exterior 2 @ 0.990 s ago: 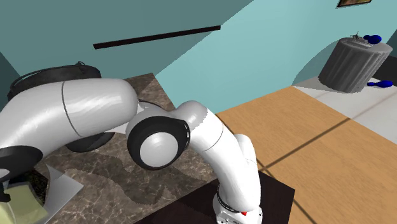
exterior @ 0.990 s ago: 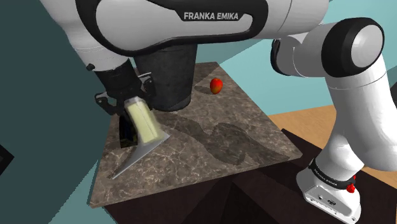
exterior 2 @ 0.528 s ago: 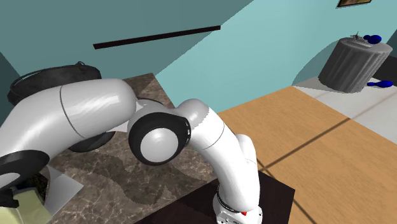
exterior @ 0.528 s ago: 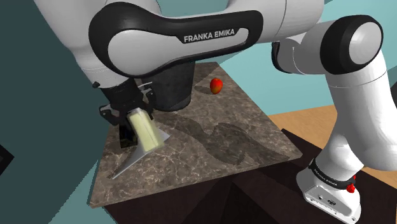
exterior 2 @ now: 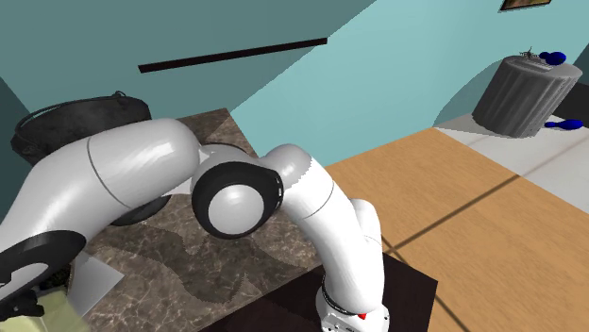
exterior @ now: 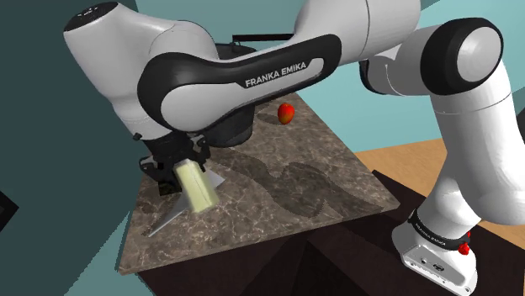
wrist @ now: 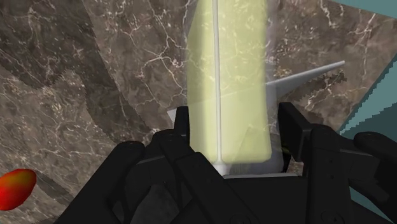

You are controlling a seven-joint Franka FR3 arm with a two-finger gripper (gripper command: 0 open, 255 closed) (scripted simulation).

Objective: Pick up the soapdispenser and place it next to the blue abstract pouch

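On the marbled tabletop (exterior: 336,177), behind the arm, a big dark pot (exterior: 229,126) with a thin bail handle; cannot see inside it from any angle. Far off in the second exterior view, a grey ribbed bin (exterior 2: 522,94) on the floor, with small blue things (exterior 2: 553,58) on its top and another just beside it.

From the shoulder view: a red fruit (exterior: 286,113) near the tabletop's far edge, well apart from everything else, and a flat grey pouch (exterior: 171,215) lying near the near edge, towards that view's left. From the wrist view: the grip itself, close up.

Hand (wrist: 236,127) clamped on a pale yellow-green soap dispenser (exterior: 196,187), black fingers (wrist: 181,127) pressed against its two sides near one end. Dispenser tilted in the shoulder view, free end pointing down towards the pouch and the marble. Cannot tell whether that end touches the pouch or hangs just above it. Pouch poking out from behind the dispenser in the wrist view, with the fruit off to one side of the hand.
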